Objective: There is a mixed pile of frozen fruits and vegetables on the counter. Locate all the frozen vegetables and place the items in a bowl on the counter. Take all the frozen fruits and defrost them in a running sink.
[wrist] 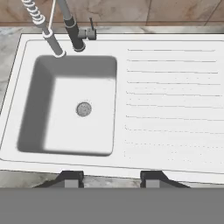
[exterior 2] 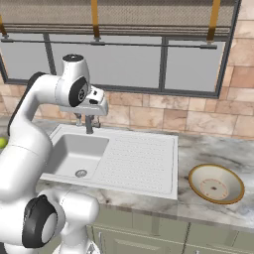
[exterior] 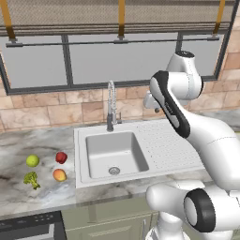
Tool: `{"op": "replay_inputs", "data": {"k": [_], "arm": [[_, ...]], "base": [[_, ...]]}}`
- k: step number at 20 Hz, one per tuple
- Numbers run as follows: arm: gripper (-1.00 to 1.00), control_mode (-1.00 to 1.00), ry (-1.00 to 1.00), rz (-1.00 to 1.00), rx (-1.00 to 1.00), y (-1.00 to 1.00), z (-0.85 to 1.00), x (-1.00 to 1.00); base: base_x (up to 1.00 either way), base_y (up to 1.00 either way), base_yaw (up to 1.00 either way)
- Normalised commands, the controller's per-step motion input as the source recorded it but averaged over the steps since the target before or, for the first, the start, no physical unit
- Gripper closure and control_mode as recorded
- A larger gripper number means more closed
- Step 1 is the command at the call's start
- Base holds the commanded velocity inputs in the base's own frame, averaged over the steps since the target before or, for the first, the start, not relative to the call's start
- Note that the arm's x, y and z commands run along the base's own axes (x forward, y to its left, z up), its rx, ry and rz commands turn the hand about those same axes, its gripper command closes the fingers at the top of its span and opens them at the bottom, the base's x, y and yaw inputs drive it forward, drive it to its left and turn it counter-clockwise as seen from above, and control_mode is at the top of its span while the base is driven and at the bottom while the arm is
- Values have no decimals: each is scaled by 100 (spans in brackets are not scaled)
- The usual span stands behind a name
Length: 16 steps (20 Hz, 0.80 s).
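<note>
Nothing is sorted yet: broccoli (exterior: 31,179) and three other pieces lie left of the sink (exterior: 93,176); bowl (exterior 2: 216,184) empty; gripper (wrist: 111,178) open, empty.

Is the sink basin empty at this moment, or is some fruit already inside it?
Empty. The sink basin shows only its round drain; the four produce pieces lie on the counter to its left.
</note>
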Motion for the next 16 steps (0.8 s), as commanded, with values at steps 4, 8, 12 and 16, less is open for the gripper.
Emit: {"op": "replay_inputs", "data": {"k": [4,8,12,16], "arm": [[-100,-100,0,0,0,10,0,-2],[-100,-100,-2,0,0,24,0,-4],[-100,-100,-8,0,0,30,0,-16],[-100,-100,-4,2,0,34,0,-8]], "base": [[0,0,0],[0,0,0],[0,0,0],[0,0,0]]}}
